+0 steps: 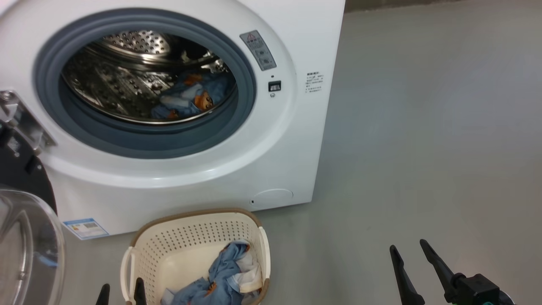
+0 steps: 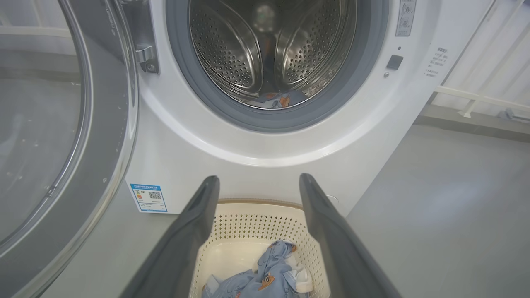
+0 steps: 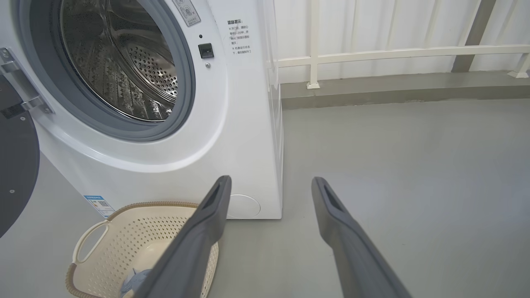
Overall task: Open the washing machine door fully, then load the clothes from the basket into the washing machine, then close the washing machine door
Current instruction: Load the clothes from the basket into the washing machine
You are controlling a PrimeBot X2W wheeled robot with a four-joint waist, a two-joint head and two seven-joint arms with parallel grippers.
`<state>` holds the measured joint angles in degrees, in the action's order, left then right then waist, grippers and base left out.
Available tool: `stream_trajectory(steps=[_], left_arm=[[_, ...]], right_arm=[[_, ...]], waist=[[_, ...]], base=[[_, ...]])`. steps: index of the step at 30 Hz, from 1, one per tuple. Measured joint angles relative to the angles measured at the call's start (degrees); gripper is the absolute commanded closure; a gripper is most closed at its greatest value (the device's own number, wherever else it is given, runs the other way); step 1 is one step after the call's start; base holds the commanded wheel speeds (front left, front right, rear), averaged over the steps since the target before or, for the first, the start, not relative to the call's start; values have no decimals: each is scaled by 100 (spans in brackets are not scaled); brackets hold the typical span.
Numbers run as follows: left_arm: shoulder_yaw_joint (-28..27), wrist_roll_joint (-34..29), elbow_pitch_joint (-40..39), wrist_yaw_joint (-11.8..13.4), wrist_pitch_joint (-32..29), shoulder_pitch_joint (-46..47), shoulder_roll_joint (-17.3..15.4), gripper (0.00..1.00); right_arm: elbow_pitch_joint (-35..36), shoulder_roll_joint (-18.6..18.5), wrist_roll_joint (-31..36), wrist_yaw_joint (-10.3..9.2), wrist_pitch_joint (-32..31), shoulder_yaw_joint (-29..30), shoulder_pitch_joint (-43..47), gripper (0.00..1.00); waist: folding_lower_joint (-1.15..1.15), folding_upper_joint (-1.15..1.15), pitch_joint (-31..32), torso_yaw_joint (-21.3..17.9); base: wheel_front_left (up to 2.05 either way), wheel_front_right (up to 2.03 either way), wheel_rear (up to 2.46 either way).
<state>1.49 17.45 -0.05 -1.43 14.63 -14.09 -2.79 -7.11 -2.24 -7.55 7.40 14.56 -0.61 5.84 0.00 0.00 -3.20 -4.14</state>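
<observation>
Our left gripper hovers above the basket, jaws wide and empty, placed to take the clothes inside it. Our right gripper, jaws equally wide, waits over bare floor. We note the door swung clear, one garment already in the drum.

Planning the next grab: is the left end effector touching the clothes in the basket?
Apart. Head view: left end effector sits at the basket's left handle, bare basket floor between it and the clothes.
</observation>
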Motion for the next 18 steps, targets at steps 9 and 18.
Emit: stream_trajectory(steps=[9,18], left_arm=[[41,-132,468,-342,-7,482,-19,0],[240,608,1314,-548,-945,1214,-434,0]], right_arm=[[120,1,-41,0,0,-73,-249,0],[280,0,-269,0,0,-271,-632,0]], waist=[[0,0,-526,-177],[0,0,-1290,-514]], base=[[0,0,0],[0,0,0]])
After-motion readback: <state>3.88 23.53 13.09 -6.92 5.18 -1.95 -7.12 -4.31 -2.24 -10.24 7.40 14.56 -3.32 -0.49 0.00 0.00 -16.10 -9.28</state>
